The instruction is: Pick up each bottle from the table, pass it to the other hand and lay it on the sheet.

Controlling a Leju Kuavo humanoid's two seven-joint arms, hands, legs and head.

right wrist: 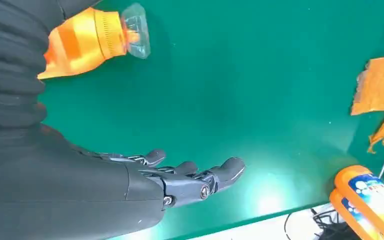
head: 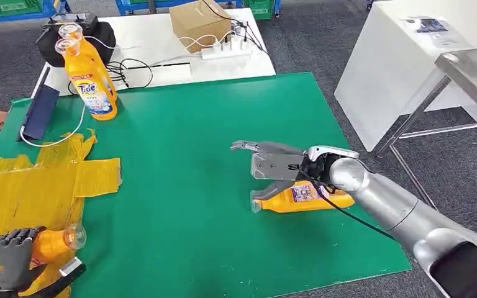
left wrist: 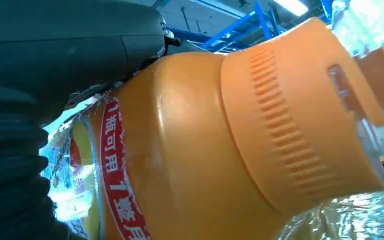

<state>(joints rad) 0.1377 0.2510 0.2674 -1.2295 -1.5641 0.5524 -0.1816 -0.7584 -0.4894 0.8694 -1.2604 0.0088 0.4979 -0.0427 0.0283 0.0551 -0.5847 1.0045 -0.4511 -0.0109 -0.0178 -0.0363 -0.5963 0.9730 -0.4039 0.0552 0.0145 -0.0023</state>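
4 orange bottles: 2 upright at table's far left, 1 lying under spread, empty right hand, 1 grasped by left hand on yellow sheet.

— What kind of place is this?
— It looks like a lab or a workshop where a robot gets tested.
— How can you tell?
— A green mat covers the work table. Behind it a white table holds a cardboard box, a power strip and tangled cables.
— Anything else?
— Grey carpet, a metal table, and blue racks under ceiling lights.
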